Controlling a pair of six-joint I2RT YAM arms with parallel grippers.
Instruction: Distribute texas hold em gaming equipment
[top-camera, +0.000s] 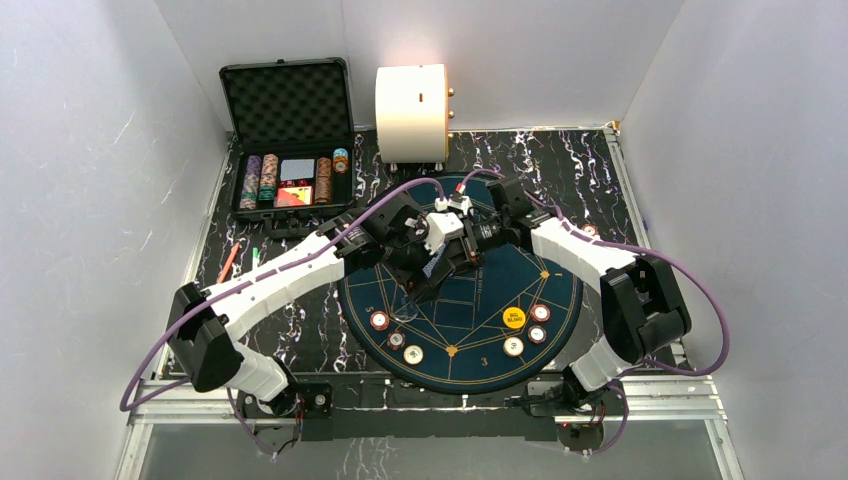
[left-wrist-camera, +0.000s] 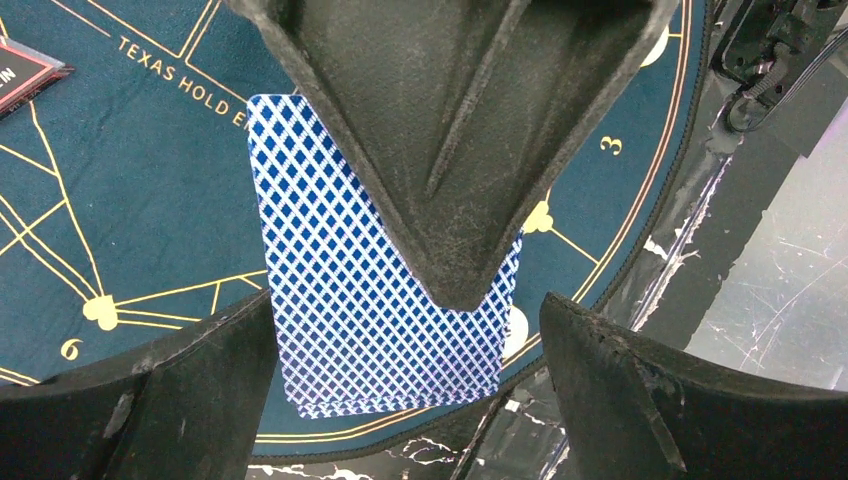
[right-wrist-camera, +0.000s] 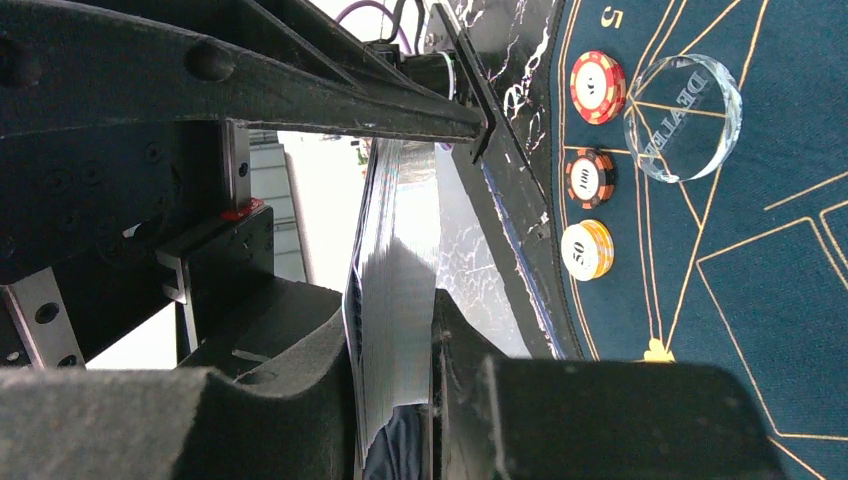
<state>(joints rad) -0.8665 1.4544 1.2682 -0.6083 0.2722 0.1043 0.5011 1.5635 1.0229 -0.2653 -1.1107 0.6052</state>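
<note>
My right gripper is shut on a deck of blue-backed playing cards, held edge-on above the round blue Texas Hold'em mat. In the left wrist view the deck shows its blue back under the right gripper's finger. My left gripper is open, with a finger on each side of the deck and not touching it. Both grippers meet over the mat's upper middle. Three chips lie at the mat's front left, beside a clear dealer button. Three chips and a yellow button lie at the front right.
The open black case stands at the back left with chip stacks in it. The big cream cylinder stands behind the mat. A red pen lies on the marble table on the left. A red-edged marker lies on the mat.
</note>
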